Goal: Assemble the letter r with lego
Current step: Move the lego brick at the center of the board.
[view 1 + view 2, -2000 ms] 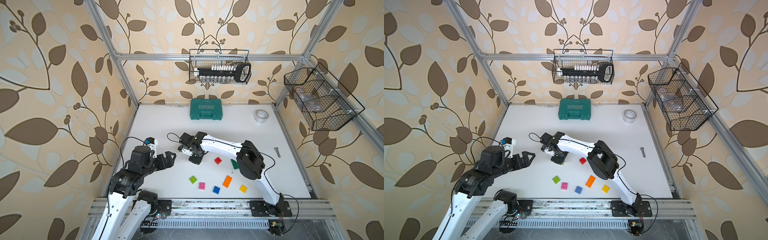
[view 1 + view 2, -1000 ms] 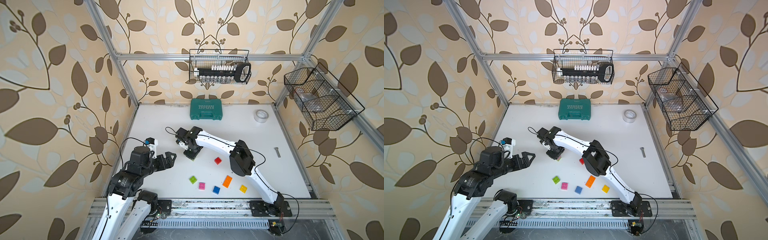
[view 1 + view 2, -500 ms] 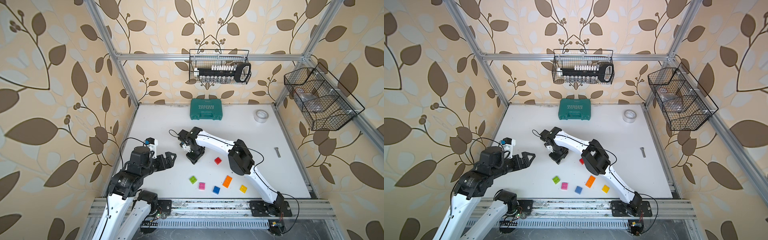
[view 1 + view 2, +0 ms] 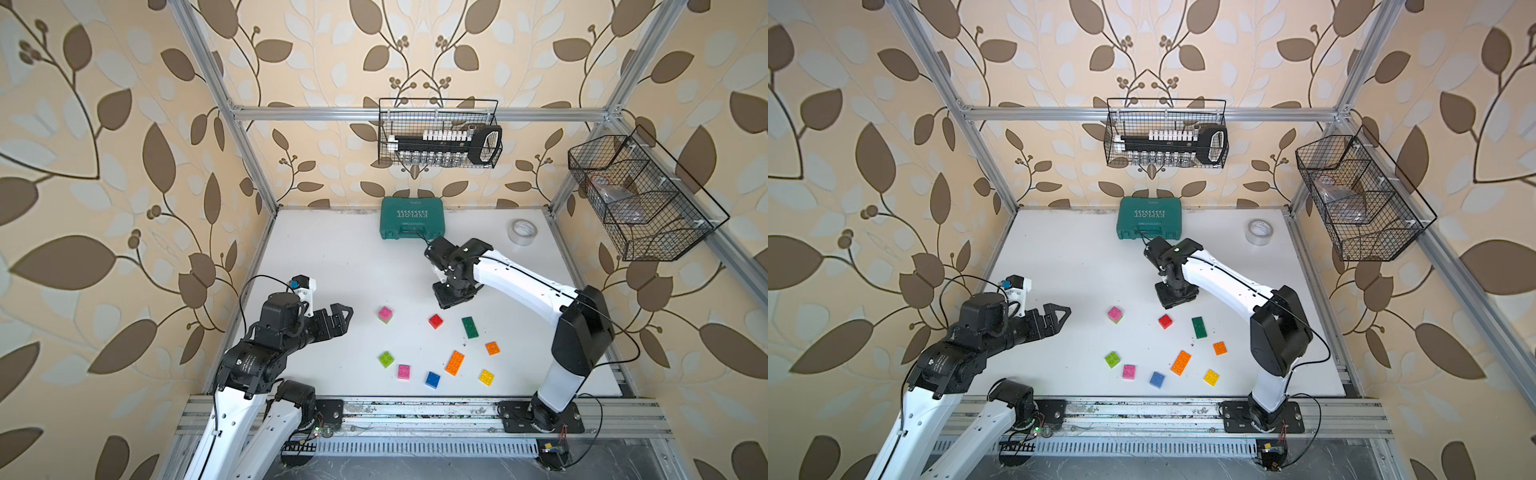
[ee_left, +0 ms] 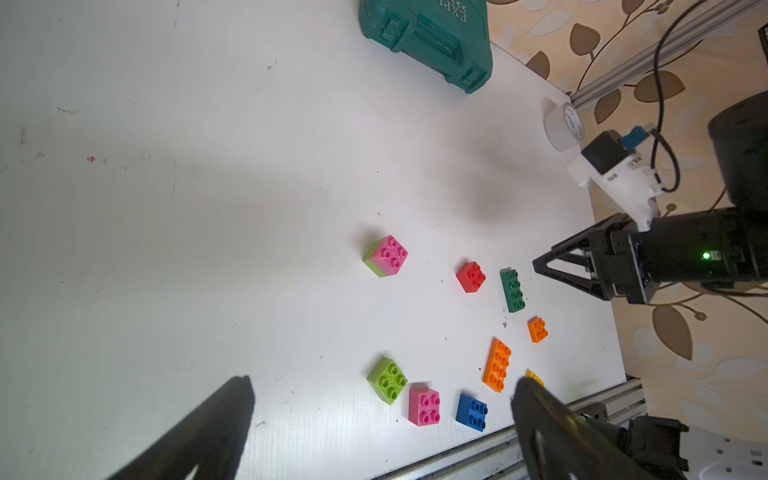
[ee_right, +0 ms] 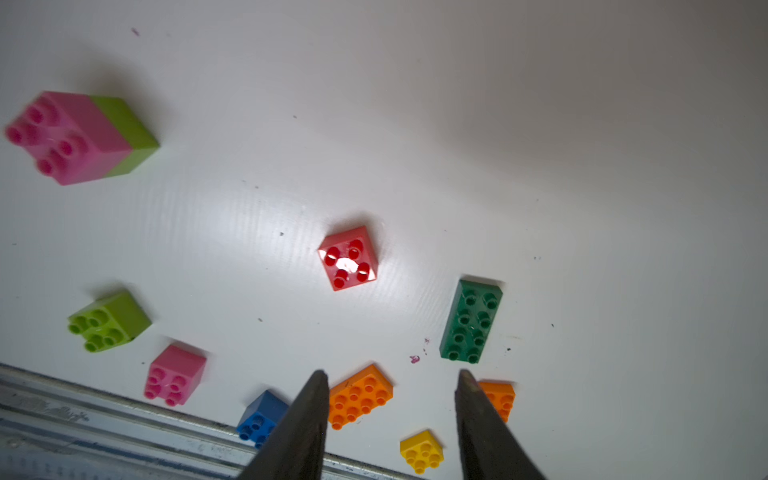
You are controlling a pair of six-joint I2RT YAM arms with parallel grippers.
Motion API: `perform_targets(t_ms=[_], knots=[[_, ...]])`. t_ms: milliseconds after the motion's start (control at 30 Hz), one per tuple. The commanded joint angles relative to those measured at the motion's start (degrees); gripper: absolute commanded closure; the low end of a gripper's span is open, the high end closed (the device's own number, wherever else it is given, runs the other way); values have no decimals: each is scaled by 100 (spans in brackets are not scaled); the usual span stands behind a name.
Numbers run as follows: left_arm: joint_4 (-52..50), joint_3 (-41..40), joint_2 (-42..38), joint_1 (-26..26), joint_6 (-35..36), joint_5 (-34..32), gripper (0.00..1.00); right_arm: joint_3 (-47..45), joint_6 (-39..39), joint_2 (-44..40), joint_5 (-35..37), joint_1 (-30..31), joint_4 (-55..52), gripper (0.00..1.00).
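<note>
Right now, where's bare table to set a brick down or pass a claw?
Biggest free patch: table between the teal case, the left wall and the pink-on-lime stack. Smaller one around the tape roll, behind the right arm. Crowded: front centre, lime brick through yellow brick.

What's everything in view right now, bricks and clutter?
pink-on-lime stack: 1, pink atop lime, nearest the left arm
red brick: 1, red, mid-table
dark green brick: 1, dark green, beside red
orange square brick: 1, orange, right side
orange long brick: 1, orange, front
yellow brick: 1, yellow, front
blue brick: 1, blue, front
pink brick: 1, pink, front
lime brick: 1, lime, front
teal case: 1, teal, back edge
tape roll: 1, pale, back right
back basket: 1, black wire, back wall
side basket: 1, black wire, right wall
table: 1, white
left gripper: 1, black, open, empty
right gripper: 1, black, open, behind red brick
</note>
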Motion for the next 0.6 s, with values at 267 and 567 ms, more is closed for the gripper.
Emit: perform_targets(t_ms=[267, 567], knots=[[212, -38, -61, -33, 49, 101, 1, -1075, 145, 208, 10, -383, 782, 47], [208, -29, -17, -32, 50, 108, 1, -1360, 313, 158, 202, -737, 668, 50]])
